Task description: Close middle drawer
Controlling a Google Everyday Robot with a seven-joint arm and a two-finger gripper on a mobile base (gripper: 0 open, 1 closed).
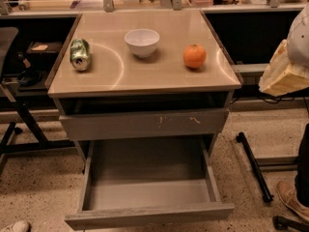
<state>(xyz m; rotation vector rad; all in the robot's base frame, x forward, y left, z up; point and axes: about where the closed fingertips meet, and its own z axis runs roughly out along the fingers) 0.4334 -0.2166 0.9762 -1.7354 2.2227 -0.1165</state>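
The middle drawer (149,215) is pulled far out of the grey cabinet, and its grey box interior is open to view and holds nothing. Its plain front faces me at the bottom of the camera view. Above it, the drawer front with yellowish scratches (145,124) stands slightly out from the cabinet, with a dark gap over it. My gripper (282,75), a pale tan part under the white arm, hangs at the right edge, higher than the cabinet top. It is well to the right of the cabinet and touches nothing.
On the cabinet top (145,71) lie a green can on its side (80,54), a white bowl (142,42) and an orange (194,56). A black stand's legs (253,166) and a shoe (292,199) are on the floor at the right. A dark chair frame (19,124) stands at the left.
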